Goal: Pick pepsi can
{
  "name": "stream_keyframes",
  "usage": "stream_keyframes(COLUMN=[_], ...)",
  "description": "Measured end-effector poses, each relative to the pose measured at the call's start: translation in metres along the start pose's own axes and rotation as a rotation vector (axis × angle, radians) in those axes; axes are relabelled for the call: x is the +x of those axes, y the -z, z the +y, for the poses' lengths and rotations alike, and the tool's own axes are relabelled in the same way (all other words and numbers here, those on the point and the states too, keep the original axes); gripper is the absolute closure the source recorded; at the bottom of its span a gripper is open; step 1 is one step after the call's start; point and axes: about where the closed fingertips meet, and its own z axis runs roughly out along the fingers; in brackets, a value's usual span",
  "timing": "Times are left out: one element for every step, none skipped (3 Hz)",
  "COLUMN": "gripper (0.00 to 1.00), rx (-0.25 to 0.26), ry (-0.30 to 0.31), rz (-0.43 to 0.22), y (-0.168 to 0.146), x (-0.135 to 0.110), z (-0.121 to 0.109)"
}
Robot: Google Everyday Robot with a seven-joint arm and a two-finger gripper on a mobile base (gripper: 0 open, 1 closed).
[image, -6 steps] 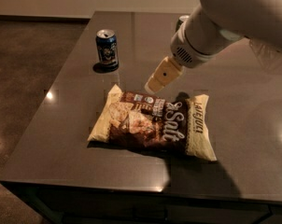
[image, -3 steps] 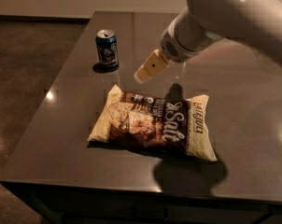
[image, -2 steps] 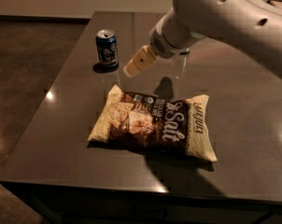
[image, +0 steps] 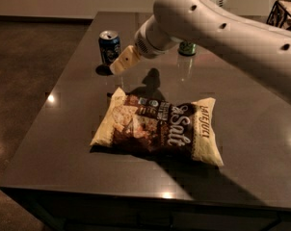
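The pepsi can (image: 109,46) is a small dark blue can with a silver top. It stands upright at the far left of the dark table (image: 63,143). My gripper (image: 121,63) hangs above the table just right of the can and slightly nearer the camera, close to it but apart from it. The white arm reaches in from the upper right.
A large chip bag (image: 157,131) lies flat in the middle of the table. A pale green can (image: 186,47) stands behind the arm, mostly hidden. A dark wire basket (image: 284,12) is at the far right corner. The table's left and front edges drop to a brown floor.
The gripper has moved left across the table, from above the chip bag to just beside the pepsi can. The can and bag have not moved.
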Motion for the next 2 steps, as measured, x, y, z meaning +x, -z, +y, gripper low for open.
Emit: stream_keyframes(gripper=[0.0, 0.0], rx=[-0.027, -0.061], ry=[-0.009, -0.009], rz=[-0.021, -0.048], y=[-0.027, -0.049], x=[-0.014, -0.031], z=[0.007, 0.018])
